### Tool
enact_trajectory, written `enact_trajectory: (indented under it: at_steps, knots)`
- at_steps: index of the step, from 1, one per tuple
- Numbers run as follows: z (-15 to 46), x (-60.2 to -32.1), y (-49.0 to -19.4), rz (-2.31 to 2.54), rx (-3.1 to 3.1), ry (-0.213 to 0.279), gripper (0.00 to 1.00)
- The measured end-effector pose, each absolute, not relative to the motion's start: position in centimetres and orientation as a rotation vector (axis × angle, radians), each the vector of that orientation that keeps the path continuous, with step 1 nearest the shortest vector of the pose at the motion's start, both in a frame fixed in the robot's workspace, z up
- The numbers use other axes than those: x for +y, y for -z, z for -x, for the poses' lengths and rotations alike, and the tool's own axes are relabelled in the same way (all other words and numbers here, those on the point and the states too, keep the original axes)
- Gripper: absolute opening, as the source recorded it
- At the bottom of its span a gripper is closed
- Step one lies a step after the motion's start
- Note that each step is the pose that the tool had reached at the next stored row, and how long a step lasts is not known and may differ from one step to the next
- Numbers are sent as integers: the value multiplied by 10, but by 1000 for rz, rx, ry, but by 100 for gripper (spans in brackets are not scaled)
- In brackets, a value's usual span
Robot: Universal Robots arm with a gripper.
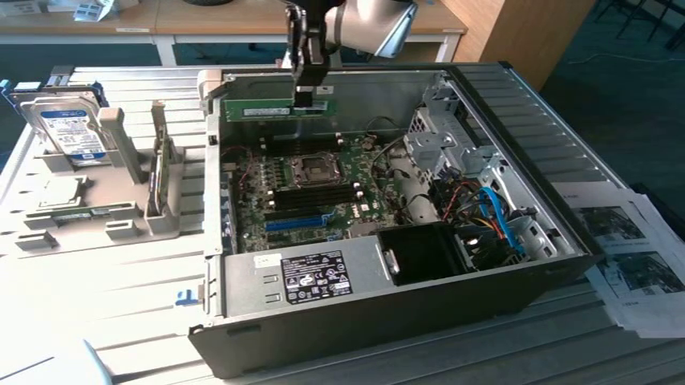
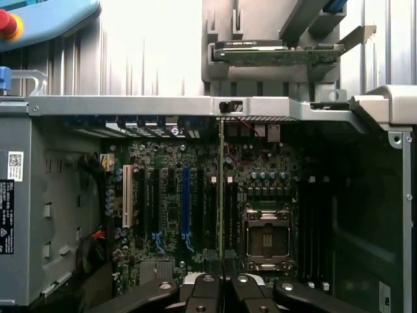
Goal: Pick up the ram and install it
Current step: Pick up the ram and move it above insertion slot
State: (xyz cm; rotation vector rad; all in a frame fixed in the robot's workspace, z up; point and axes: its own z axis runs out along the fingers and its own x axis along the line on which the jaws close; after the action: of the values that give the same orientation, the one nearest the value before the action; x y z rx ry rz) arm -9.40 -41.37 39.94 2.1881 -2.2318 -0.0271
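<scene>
You have the open case (image 1: pixel 354 321) below; motherboard (image 1: pixel 364 204) exposed, dark memory slots (image 1: pixel 310 195) beside the processor socket (image 1: pixel 316 166); your gripper (image 1: pixel 310 98) is clamped on the ram (image 1: pixel 262 109), held level above the board, apart from it; judged mid-carry, not seated; seating calls for its edge square over one slot.

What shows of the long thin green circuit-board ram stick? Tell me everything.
The long, thin green circuit-board ram stick hangs level, on edge, above the far part of the open dark metal computer case. A paler patch marks its face. The black gripper, shut on it, pinches it nearer its end toward the exterior view's right; nothing else touches it.
</scene>
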Motion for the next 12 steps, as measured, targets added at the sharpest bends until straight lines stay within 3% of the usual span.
enact_trajectory:
  at_steps: [12]
  knots:
    - [59, -414, -399, -2188, -2232, 27, 12]
